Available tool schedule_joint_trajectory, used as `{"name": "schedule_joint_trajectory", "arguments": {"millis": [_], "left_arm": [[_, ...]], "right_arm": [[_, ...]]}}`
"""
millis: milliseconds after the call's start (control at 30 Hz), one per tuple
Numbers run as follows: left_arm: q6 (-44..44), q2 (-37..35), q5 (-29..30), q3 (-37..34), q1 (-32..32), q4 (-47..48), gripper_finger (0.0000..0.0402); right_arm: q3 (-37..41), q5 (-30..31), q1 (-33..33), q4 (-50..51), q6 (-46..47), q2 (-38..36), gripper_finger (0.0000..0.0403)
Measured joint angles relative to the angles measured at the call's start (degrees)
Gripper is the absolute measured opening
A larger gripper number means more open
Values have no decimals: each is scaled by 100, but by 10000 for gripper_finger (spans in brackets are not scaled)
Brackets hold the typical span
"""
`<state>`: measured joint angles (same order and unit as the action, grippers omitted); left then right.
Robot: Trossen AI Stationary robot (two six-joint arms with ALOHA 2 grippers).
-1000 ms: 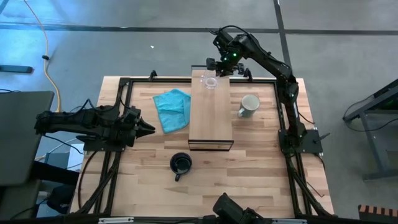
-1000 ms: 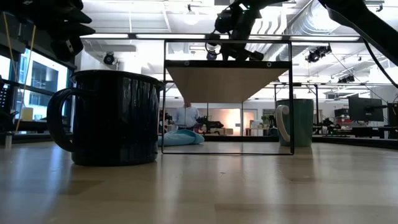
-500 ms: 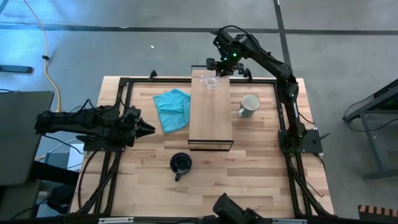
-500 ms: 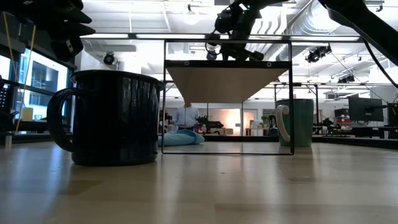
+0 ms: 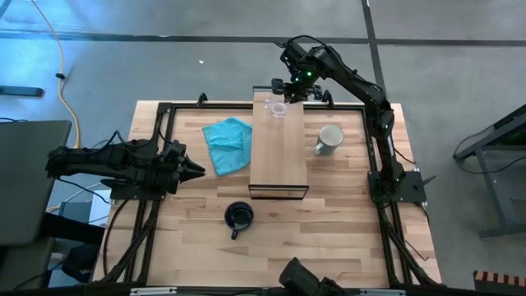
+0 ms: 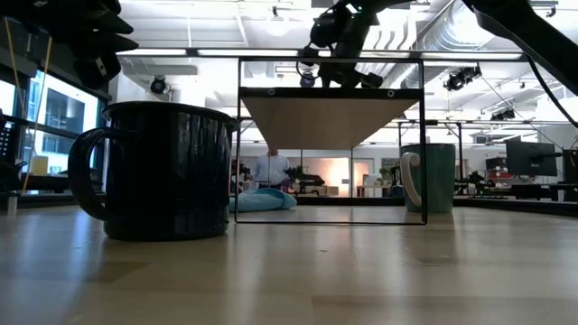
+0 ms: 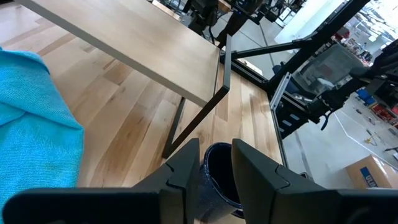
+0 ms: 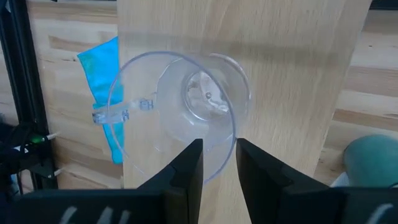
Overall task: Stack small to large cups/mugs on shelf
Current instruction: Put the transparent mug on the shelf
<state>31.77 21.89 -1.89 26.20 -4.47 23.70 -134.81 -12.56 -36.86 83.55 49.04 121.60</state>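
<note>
High view: right gripper is hovering over the glass sitting on the shelf's far end, fingers slightly parted, ungrasping. Left gripper is idling, nearly closed, beside the cloth. Low view: black mug is looming on the table; a person is standing behind.

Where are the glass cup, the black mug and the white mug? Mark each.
glass cup (image 8: 180, 118): right wrist view, its clear side wall.
black mug (image 5: 239, 216): high view, its rim.
white mug (image 5: 331, 136): high view, its open mouth.

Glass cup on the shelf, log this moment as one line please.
glass cup: on shelf, far end | right gripper: over it, open | left gripper: idle, table's left | black mug, white mug: on table
</note>
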Motion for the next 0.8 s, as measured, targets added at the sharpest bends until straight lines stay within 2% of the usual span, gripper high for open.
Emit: {"name": "schedule_joint_trajectory", "arguments": {"millis": [233,600,800], "left_arm": [[0,0,0,0,0,-1,83],[0,-1,-7,0,0,0,83],[0,0,-7,0,0,0,83]], "right_arm": [[259,-19,83,-22,-4,2,87],[178,-96,46,-102,151,2,86],[178,-3,48,-147,247,2,54]]}}
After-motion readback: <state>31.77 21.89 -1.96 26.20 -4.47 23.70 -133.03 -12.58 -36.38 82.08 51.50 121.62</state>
